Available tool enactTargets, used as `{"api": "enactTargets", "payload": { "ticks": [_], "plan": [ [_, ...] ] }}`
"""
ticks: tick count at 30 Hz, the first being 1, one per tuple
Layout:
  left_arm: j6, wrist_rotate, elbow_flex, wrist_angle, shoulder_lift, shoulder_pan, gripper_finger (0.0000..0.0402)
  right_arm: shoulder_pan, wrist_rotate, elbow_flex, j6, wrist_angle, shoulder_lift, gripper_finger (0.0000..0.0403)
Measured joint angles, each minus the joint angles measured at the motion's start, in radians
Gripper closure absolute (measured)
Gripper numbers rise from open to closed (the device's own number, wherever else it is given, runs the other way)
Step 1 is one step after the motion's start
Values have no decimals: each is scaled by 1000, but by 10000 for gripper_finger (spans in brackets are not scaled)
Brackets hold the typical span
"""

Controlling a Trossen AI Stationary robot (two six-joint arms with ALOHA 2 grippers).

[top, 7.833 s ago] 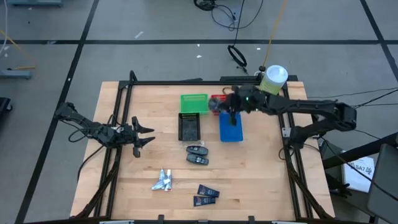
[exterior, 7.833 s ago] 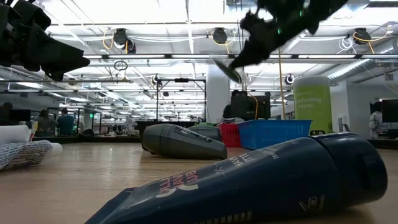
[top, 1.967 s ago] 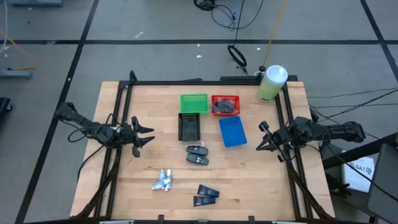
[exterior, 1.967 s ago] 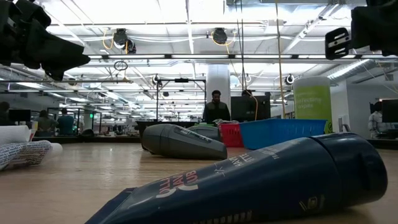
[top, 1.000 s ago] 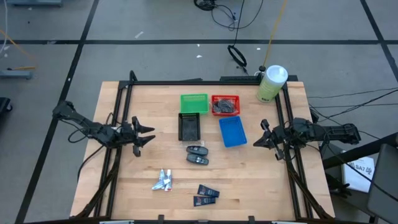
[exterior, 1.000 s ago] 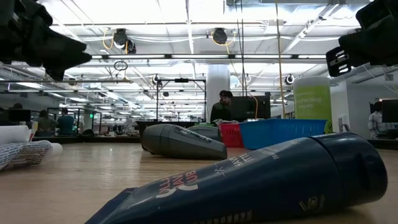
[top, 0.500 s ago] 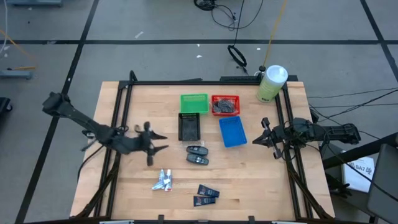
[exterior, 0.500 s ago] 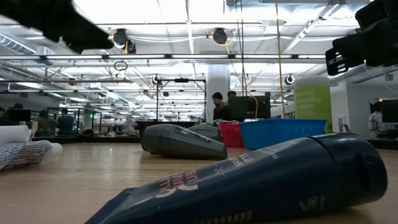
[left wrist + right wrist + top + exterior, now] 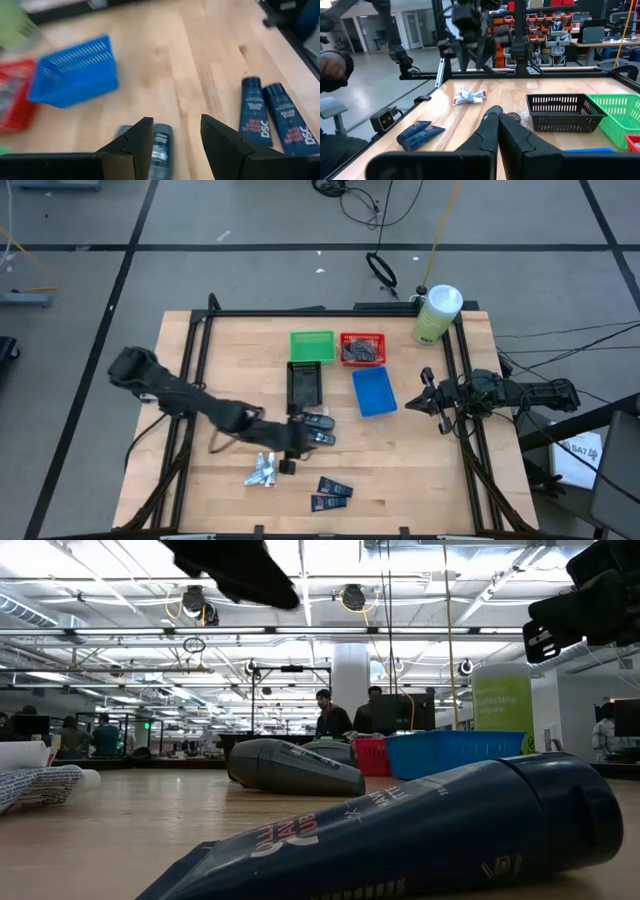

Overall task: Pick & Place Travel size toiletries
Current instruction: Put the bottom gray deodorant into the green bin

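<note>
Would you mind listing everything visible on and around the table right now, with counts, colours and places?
Navy tubes: two, dark navy, side by side near the table's front edge.
Silver-white mini tubes: small cluster, front left of centre.
Black oval pieces: two, mid-table, in front of the black bin.
Black bin: one, centre.
Green bin: one, behind the black bin.
Red bin: one, holding grey items, right of the green bin.
Blue bin: one, in front of the red bin.
Pale-green bottle: one, white cap, back right corner.
Left gripper: open, above the black oval pieces.
Right gripper: shut, at the table's right edge.
</note>
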Motion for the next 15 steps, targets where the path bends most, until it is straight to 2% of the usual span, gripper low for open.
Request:
{"api": "enactTargets", "payload": {
  "ticks": [4, 7, 15],
  "plan": [
    [-12, 143, 96, -122, 113, 54, 238, 0, 0, 0, 0, 0, 0, 399],
    [-30, 166, 130, -171, 169, 82, 238, 0, 0, 0, 0, 0, 0, 399],
    [-109, 241, 130, -199, 270, 134, 227, 0, 0, 0, 1, 0, 0, 399]
  ]
}}
